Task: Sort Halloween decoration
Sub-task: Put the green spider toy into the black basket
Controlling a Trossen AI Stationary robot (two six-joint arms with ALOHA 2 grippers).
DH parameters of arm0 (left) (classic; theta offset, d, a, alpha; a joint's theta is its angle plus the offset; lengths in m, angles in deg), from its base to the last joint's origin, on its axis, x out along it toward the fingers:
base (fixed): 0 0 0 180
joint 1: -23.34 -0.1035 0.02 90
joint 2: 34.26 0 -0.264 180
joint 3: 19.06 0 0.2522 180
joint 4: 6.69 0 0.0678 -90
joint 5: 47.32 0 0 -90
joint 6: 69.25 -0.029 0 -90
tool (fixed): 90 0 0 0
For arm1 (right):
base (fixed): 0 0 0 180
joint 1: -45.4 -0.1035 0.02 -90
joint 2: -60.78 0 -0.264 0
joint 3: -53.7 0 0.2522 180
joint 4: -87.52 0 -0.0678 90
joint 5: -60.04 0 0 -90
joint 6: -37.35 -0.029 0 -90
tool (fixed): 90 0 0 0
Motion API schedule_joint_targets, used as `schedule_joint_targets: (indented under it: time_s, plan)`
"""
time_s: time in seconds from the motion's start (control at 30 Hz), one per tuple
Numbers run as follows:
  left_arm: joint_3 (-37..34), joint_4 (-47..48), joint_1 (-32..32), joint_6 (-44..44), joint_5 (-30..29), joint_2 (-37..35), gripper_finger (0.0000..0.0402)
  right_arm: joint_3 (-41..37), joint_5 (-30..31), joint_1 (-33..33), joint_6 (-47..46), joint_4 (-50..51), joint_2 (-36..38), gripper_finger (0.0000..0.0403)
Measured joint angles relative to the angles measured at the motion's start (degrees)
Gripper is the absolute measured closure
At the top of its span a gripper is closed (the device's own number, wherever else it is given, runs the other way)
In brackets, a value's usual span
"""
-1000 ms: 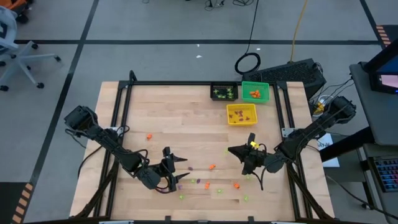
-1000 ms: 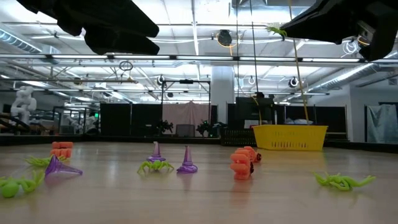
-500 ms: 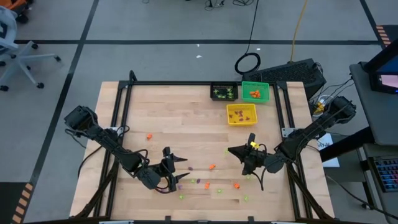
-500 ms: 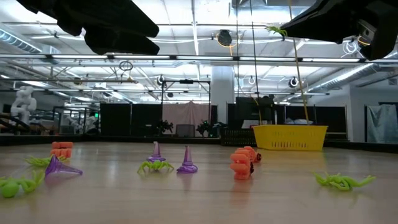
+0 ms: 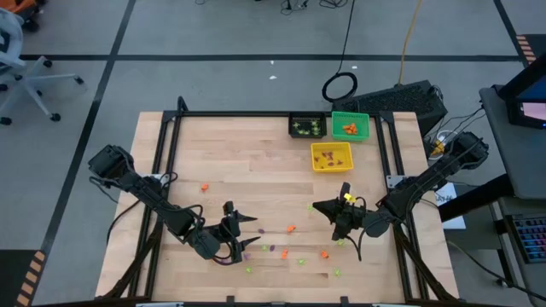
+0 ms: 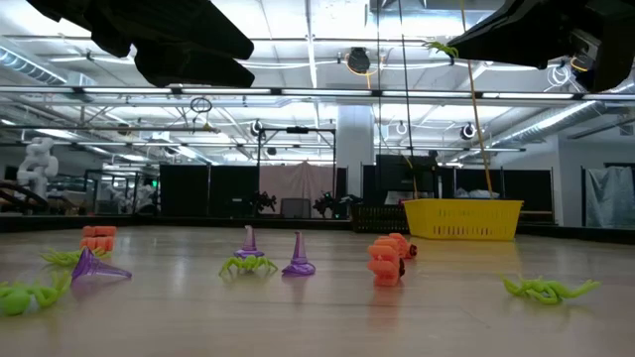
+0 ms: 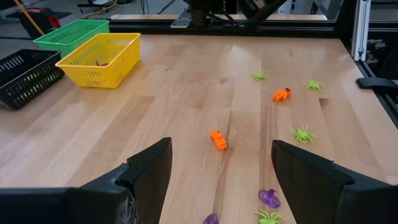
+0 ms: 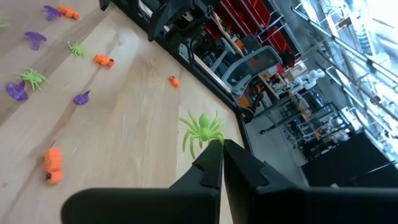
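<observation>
Wooden tabletop [image 5: 247, 162] fills the middle of the high view, framed by a dark rail, with grey floor around it. Three bins sit near its upper right: a black bin [image 5: 307, 126], a green bin [image 5: 350, 125] just beside it, and a yellow bin [image 5: 331, 156] below the two. Each already has trinkets of one colour inside: green ones in the black bin, orange in the green, and what look like purple ones in the yellow, though they are too small to be sure.

Right gripper [image 8: 221, 163] hangs above the table at the lower right of the high view, its fingers pinched shut on a green spider [image 8: 201, 129], held by a leg or the body's edge so the rest sticks out past the tips. Lifted clear of the wood, it looks ready to be carried up to the black bin.

Left gripper [image 7: 221, 168] hovers at the lower left with its fingers spread wide and nothing between them, aimed over the scatter of loose pieces: an orange trinket [image 7: 217, 139] lies just ahead, with purple cones [image 6: 297, 260] and more spiders near it. Most unsorted pieces lie along the table's lower edge, between the two arms.
</observation>
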Motion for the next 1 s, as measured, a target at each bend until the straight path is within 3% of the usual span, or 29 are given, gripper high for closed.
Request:
schedule_joint_targets:
  time_s: [0.23,0.47,0.8,1.0]
  plan:
    - [0.0,0.0,0.0,0.0,-0.03,0.0,0.0128,0.0,1.47,1.59,-9.24,-0.38,-0.03,0.0403]
    - [0.0,0.01,-0.42,-0.63,-2.84,0.0,0.0128,0.0,2.02,9.45,-13.66,-3.08,1.22,0.0403]
    - [0.0,0.15,-6.26,-9.13,-3.08,0.0,0.0128,0.24,-18.63,32.58,-16.62,-0.68,5.84,0.0403]
    - [-0.02,0.13,-10.74,-13.84,-1.96,0.0,0.0128,6.84,-27.72,47.27,-19.85,11.1,4.49,0.0403]
